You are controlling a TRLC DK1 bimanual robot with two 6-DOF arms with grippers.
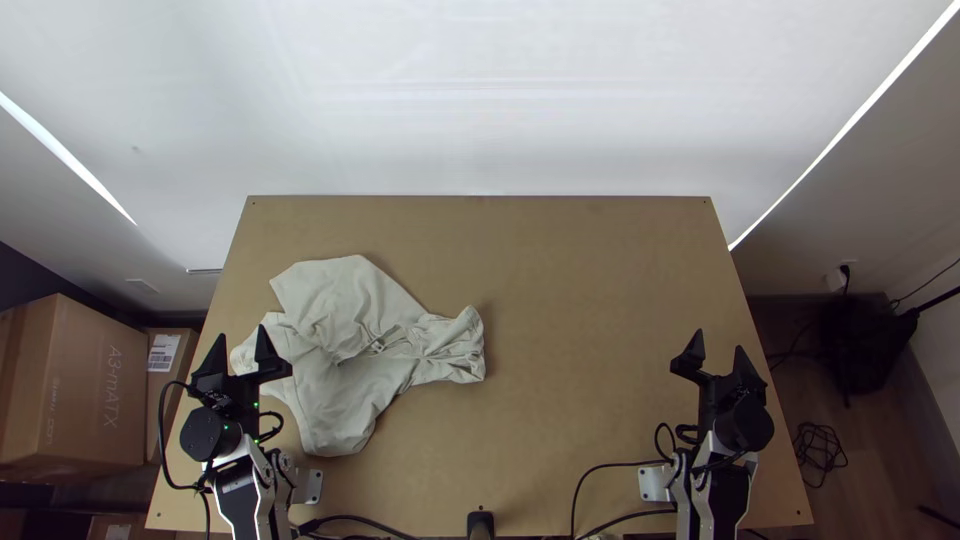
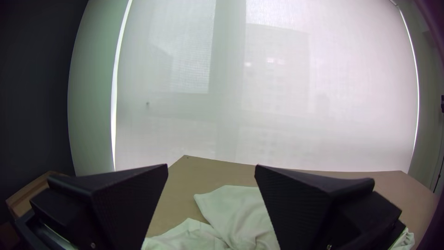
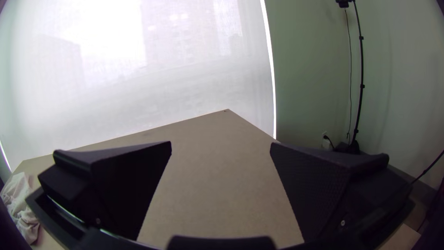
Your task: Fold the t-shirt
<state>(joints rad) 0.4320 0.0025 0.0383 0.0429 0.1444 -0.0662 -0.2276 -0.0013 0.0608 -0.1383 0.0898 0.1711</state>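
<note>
Left fingers: the left gripper [image 1: 242, 335] has its two black fingers [image 2: 314, 199] wide apart, with nothing clamped between them.
Right fingers: the right gripper [image 1: 719, 343] also has its pair spread apart, holding nothing, above the right part of the table [image 1: 580, 300].
Left gripper and cloth: in the top view one fingertip overlaps the edge of the t-shirt [image 1: 335, 405]; whether they touch, I cannot tell.
T-shirt: pale, lying rumpled on the left part of the table, loose and broad beside the left gripper, gathered into a narrow, creased end toward the middle.
Right gripper and cloth: well apart, with bare wood between them.
Near edge: a small black object [image 1: 480, 523] stands at the middle, black cables [image 1: 355, 517] to either side of it.
Left of the table: a large cardboard box [image 1: 75, 390], with a smaller labelled box [image 1: 168, 352] next to it.
Right of the table: a tangled cable [image 1: 820, 447] on the floor.
Far side: a broad white blind [image 1: 480, 90].
</note>
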